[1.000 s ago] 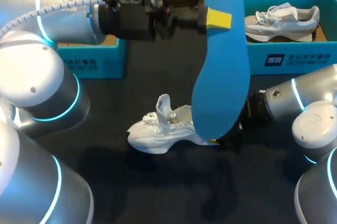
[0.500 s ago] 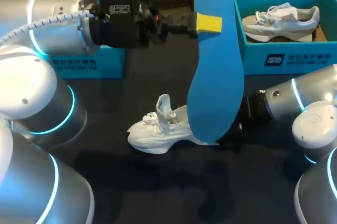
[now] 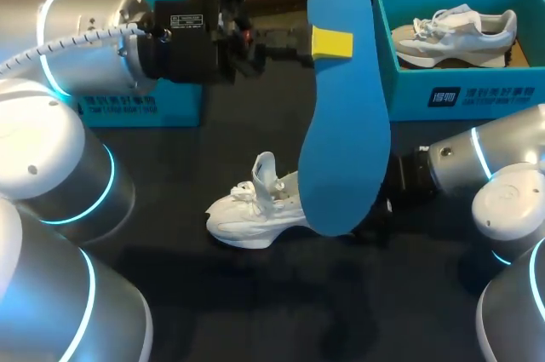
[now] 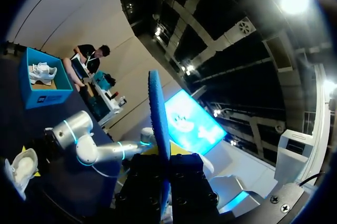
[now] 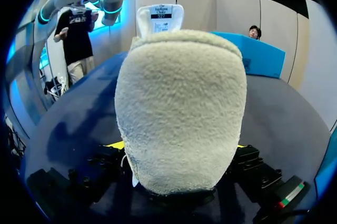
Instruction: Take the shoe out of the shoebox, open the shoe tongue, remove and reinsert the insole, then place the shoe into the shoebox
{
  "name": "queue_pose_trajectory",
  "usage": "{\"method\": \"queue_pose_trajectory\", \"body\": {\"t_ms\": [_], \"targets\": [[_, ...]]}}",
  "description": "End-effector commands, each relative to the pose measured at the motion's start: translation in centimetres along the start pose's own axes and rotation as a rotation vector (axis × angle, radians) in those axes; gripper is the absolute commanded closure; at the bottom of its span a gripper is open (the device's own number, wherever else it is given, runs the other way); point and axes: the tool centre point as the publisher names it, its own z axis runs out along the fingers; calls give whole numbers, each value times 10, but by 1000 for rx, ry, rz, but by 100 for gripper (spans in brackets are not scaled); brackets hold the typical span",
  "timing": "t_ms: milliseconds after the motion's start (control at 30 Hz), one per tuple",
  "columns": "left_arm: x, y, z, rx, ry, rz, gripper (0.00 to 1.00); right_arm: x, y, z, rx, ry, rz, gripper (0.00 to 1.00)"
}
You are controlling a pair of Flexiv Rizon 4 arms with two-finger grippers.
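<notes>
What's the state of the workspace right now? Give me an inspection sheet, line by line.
Surface: dark table, white shoe standing on it.
Job's things: blue insole held upright over the shoe; right shoebox; left shoebox partly behind left arm.
Clutter: second shoe in the right shoebox.
Tools: left tool shut on insole; right tool shut on the shoe's heel.
Cables: white hose along left arm.
Surroundings: people, walls and a lit screen.

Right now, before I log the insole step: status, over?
Left gripper shut on blue insole, upright above table. Right gripper shut on shoe at heel; shoe on table, tongue up. No obstruction seen.
</notes>
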Motion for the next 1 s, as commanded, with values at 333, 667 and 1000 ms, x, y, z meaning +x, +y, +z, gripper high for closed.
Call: {"method": "queue_pose_trajectory", "body": {"t_ms": [333,667,1000], "targets": [[-1,2,0,2,2,1,100,13,14,-7,170,-38,11,0],[-1,2,0,2,2,1,100,14,25,-26,288,-62,27,0],[-1,2,0,2,2,1,100,21,44,-46,424,-96,47,0]]}}
